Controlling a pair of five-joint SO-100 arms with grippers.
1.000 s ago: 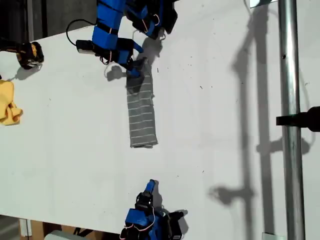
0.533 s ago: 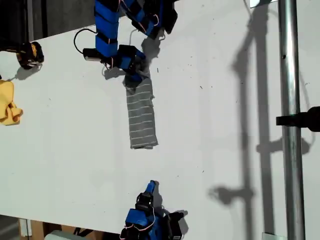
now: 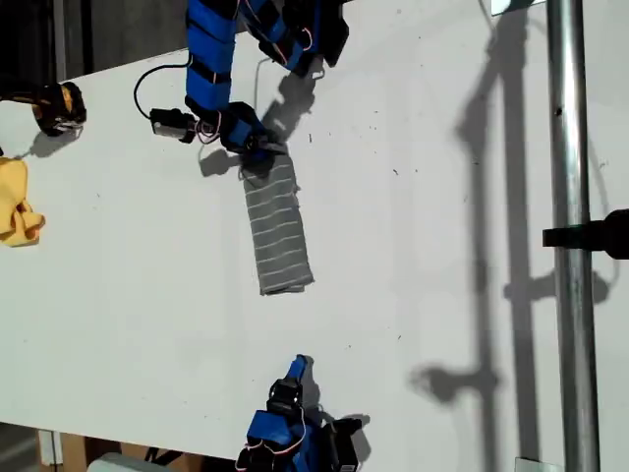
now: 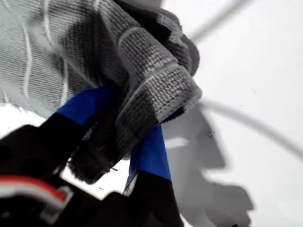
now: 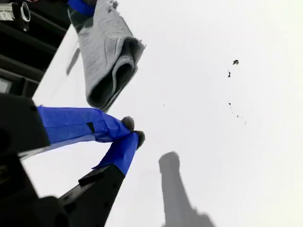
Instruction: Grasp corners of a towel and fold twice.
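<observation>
My first gripper (image 3: 263, 149) clamped on far end of towel (image 3: 279, 228), bunched fabric pinched between blue fingers (image 4: 150, 153). Towel folded into narrow strip on white table (image 3: 128, 295), long axis running top to bottom in exterior view, leaning slightly toward exterior view's right at lower end. Lower end is rounded fold (image 5: 111, 80), facing my second gripper (image 5: 131, 132). Second gripper well apart from towel, tips together, nothing held. Yellow cloth (image 3: 17, 203) at exterior view's left edge.
</observation>
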